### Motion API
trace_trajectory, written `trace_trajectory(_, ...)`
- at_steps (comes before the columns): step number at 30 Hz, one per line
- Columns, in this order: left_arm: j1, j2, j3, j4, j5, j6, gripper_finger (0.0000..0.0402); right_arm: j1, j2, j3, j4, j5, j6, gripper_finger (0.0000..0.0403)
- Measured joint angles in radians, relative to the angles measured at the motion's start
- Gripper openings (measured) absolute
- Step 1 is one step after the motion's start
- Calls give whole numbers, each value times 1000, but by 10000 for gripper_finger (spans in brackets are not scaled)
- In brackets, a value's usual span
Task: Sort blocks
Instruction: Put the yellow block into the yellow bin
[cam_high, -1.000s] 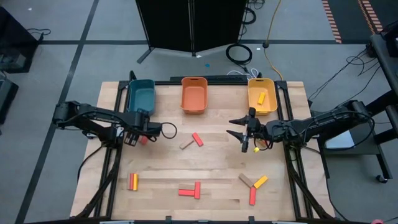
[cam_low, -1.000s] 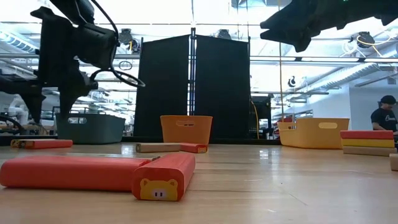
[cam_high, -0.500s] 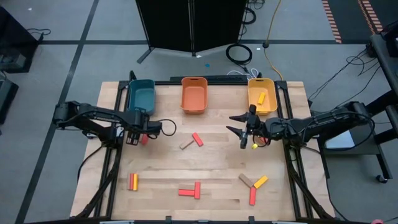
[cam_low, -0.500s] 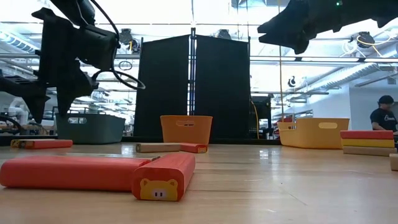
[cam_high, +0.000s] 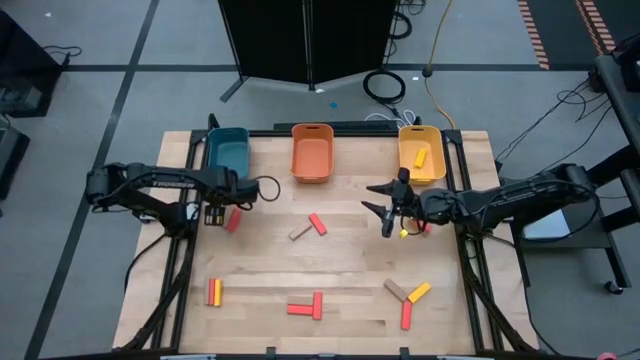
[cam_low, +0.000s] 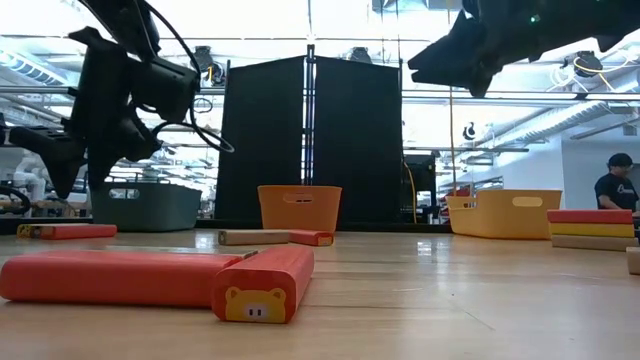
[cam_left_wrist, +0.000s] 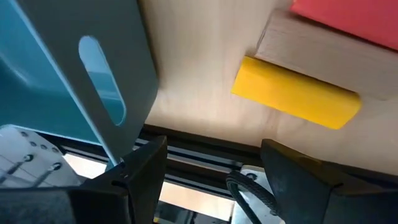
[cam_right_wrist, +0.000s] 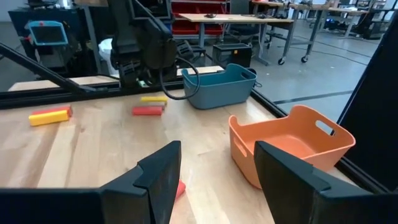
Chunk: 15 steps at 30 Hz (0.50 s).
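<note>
My left gripper (cam_high: 213, 212) hangs open just in front of the teal bin (cam_high: 228, 152), fingers slanting down with nothing between them (cam_left_wrist: 211, 180). Beside it on the table lie a yellow block (cam_left_wrist: 295, 99), a tan block (cam_left_wrist: 323, 56) and a red block (cam_high: 233, 219). My right gripper (cam_high: 384, 212) hovers open and nearly level over the table's right half, empty (cam_right_wrist: 211, 180), facing the orange bin (cam_right_wrist: 292, 146). A red block (cam_high: 317, 223) and a tan block (cam_high: 299, 233) lie mid-table. More blocks lie along the near edge (cam_high: 305, 306).
Teal, orange (cam_high: 312, 153) and yellow (cam_high: 421, 152) bins line the far edge; a yellow block (cam_high: 422, 157) lies in the yellow bin. Block groups sit near left (cam_high: 213, 292) and near right (cam_high: 407, 297). A person (cam_low: 615, 185) stands beyond the table.
My left gripper has swung toward the table's far edge, closer to the teal bin, rolling about its own axis as it went and uncovering the red block beside it. Its fingers have stayed open. The blocks have kept still.
</note>
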<state>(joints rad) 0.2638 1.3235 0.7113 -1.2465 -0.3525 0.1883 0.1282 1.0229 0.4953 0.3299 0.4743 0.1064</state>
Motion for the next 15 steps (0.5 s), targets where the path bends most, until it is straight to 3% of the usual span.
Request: trace_trajectory(15,-9,-62,35,48,-19,-21,258,-104,0,0,13,2,-85,199)
